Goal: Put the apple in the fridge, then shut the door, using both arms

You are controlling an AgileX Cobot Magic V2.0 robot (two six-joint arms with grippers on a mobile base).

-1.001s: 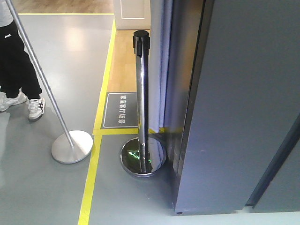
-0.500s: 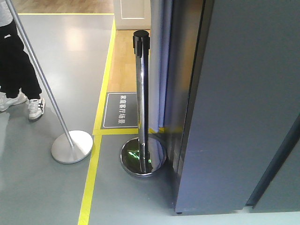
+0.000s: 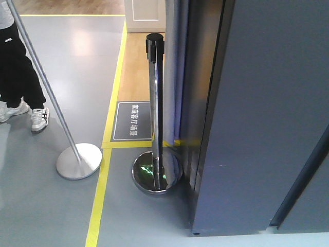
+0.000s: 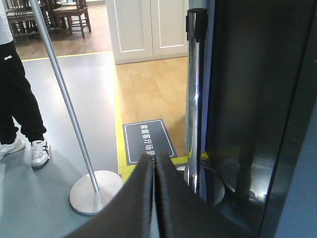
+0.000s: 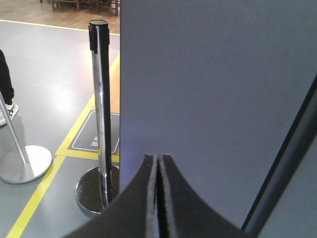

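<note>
Facing the flat dark grey fridge door point(image 5: 218, 99), left black gripper point(image 4: 154, 163) and right black gripper point(image 5: 158, 163) both pinched together, holding nothing. Not seeing the apple anywhere. Risking a bump against the chrome barrier post point(image 3: 156, 108) while pushing.

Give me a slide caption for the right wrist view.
Shut right gripper faces the grey fridge door, chrome barrier post at left.

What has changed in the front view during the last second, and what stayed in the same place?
The pale strip of fridge interior between the chrome post and the dark grey door looks the same, so the door seems to be staying still. The post, the tilted pole and the standing person have not moved.
</note>
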